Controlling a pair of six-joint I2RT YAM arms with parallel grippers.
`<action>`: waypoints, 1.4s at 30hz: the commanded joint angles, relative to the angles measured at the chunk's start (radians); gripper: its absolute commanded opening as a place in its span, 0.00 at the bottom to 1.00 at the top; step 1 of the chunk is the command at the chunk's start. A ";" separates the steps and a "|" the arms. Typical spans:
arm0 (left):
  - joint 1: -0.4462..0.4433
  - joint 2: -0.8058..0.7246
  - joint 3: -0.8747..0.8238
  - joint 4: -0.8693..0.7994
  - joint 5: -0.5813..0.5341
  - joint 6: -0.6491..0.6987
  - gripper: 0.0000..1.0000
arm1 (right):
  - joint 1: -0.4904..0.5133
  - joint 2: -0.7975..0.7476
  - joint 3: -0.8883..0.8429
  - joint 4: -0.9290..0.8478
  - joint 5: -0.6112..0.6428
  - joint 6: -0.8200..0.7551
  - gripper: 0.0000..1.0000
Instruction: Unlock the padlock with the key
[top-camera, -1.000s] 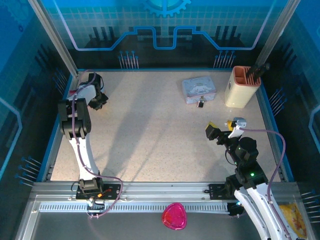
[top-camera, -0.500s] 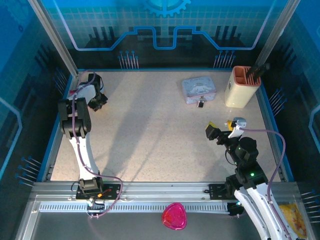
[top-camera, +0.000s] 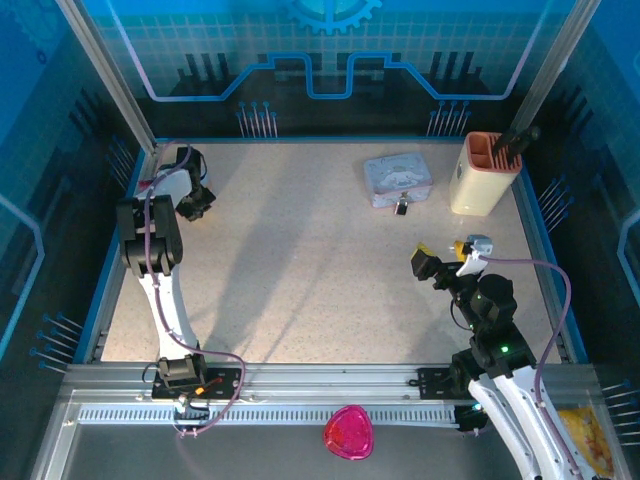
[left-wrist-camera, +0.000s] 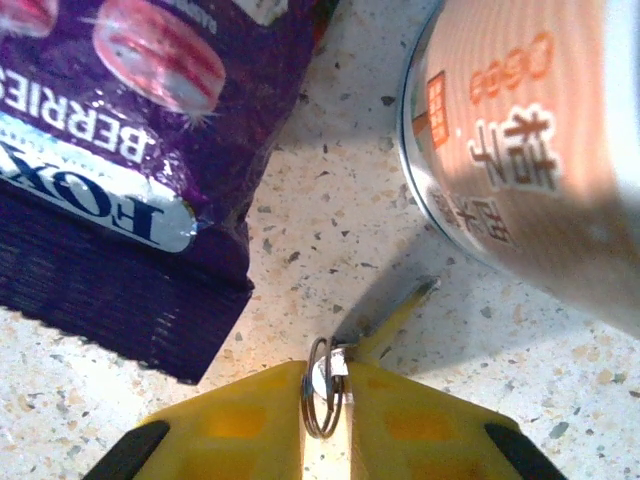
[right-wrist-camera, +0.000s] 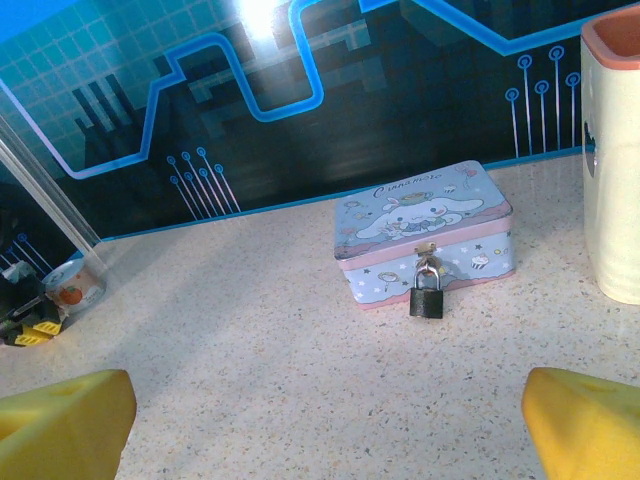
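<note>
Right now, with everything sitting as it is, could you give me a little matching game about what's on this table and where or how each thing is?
Things:
1. padlock
2. key
3. can
4. right gripper

Places or states:
A. open wide
B. between the left gripper's closing fingers
C. hanging on the front of the tin box
D. near the purple bag, a gap between them

Pairs: 1-C, 2-B, 3-D, 4-A
</note>
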 joint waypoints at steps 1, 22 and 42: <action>0.014 -0.046 -0.063 0.033 0.025 0.004 0.10 | -0.009 -0.007 -0.007 0.011 -0.005 0.010 1.00; -0.295 -0.996 -1.004 0.869 0.516 -0.253 0.00 | 0.006 0.195 0.038 0.055 -0.178 0.220 0.95; -0.963 -0.930 -1.010 1.306 0.405 -0.468 0.00 | 0.644 0.351 0.081 0.260 0.183 0.669 0.76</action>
